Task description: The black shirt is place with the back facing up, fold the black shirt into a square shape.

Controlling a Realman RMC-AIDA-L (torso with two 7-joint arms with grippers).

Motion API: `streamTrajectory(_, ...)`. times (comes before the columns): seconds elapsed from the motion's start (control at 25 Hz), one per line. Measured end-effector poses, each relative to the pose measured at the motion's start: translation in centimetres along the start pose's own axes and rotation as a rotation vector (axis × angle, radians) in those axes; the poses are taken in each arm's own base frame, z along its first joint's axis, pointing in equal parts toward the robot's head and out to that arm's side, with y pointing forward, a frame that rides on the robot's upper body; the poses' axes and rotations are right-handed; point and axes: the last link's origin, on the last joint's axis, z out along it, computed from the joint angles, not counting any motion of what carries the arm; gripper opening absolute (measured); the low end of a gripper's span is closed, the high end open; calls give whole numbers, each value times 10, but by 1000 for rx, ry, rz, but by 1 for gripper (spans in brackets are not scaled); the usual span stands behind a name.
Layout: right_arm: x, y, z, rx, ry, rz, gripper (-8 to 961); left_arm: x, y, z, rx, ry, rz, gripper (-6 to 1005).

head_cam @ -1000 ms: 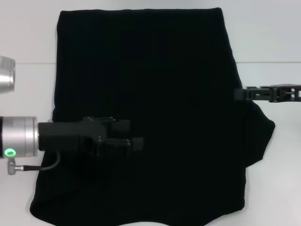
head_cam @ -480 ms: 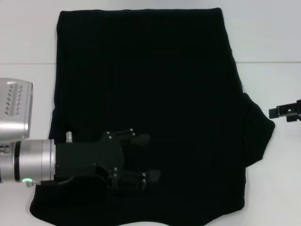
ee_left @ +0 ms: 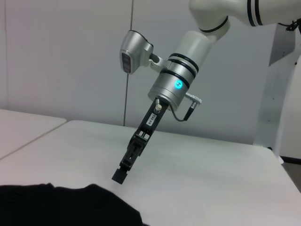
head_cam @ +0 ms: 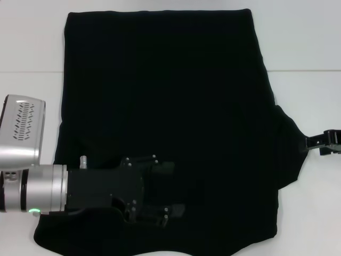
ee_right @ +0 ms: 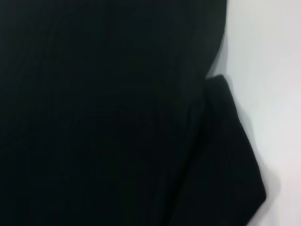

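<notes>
We saw the black shirt (head_cam: 165, 122) flat on the tabletop (head_cam: 309, 42), left pincer (head_cam: 169, 188) spread above it, right pincer (head_cam: 308, 142), its opening unclear, needing the sleeve tip pinched cleanly.

one black shirt (head_cam: 170, 106), two end effectors: left end effector (head_cam: 169, 186), right end effector (head_cam: 311, 142), one white table (head_cam: 314, 48)

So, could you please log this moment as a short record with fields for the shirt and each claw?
shirt: black shirt lies spread on the white table, plain side up, no print showing
sleeve: one sleeve sticks out on the robot's right
left claw: left claw is over the shirt's near left part
right claw: right claw is at the tip of that sleeve
fold state: not yet a square
</notes>
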Motion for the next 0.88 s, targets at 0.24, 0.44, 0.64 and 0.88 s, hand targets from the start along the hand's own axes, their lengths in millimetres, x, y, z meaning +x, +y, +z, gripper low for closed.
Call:
streamTrajectory(0.24,6,0,5,-8,23,13,759,-2,-1,1,5,-12,-1,906)
streamTrajectory(0.44,6,2,12,-4,19,14,758,-2,-1,1,7,-14,-1,905)
streamTrajectory(0.64,4,8,23,11,19,-8,757,-3,-2,1,15,-17,-3,905)
streamTrajectory(0.88,-1,12,30,33,-2,-26,699,-3,-3,1,19,-15,-6,906)
